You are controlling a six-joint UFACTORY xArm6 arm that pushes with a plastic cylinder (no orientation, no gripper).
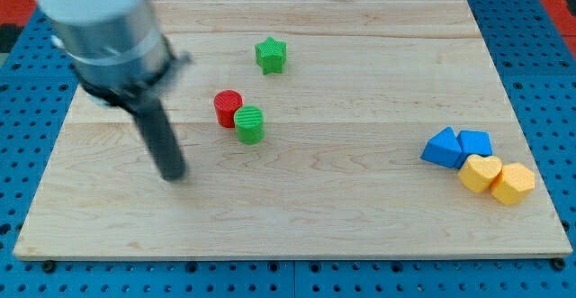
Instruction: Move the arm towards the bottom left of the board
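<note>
My tip (174, 176) rests on the wooden board (297, 217) in its left half, below the middle. The dark rod rises from it up and to the view's left into the grey arm body. A red cylinder (228, 108) and a green cylinder (249, 123) stand touching each other, to the right of and above my tip. A green star block (270, 54) lies further up. My tip touches no block.
At the board's right side lies a cluster: a blue triangular block (442, 147), a blue block (475, 142), a yellow heart block (481, 172) and a yellow hexagonal block (512, 183). A blue perforated table surrounds the board.
</note>
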